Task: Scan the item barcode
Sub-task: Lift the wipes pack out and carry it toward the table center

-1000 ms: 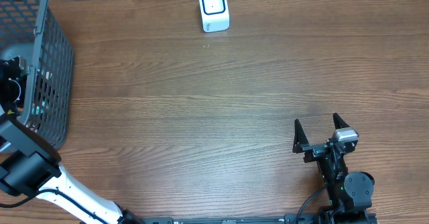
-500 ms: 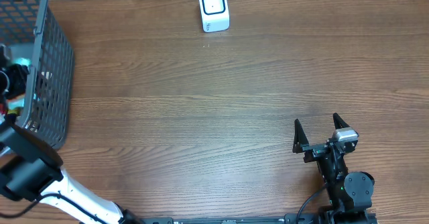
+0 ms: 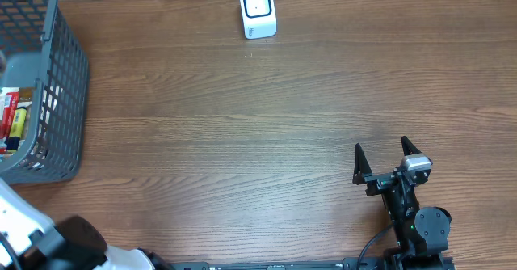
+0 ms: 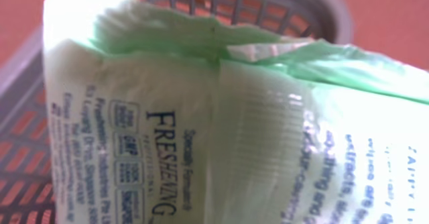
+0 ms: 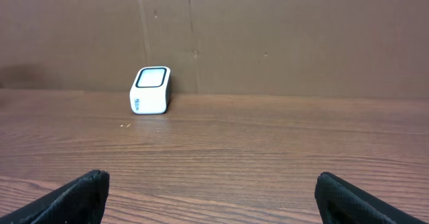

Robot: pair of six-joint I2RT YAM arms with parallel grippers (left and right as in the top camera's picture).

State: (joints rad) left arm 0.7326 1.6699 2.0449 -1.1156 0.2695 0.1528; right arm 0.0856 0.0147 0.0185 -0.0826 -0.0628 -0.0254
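Carry the green pouch (image 4: pixel 221 117), filling the left wrist view with the grey basket (image 3: pixel 65 100) behind it, toward the white scanner (image 3: pixel 258 10) at top centre of the overhead, turning the printed side to bring the barcode square to its window. The left gripper's jaws are closed on the pouch, so move slowly. Leave the right gripper (image 3: pixel 386 158) at lower right, jaws wide and empty.

We see a brown wood-grain worktop (image 3: pixel 242 141). A small white scanner (image 3: pixel 258 11) stands at the top centre of the frame, and a grey mesh basket (image 3: pixel 69 92) sits at the upper left.
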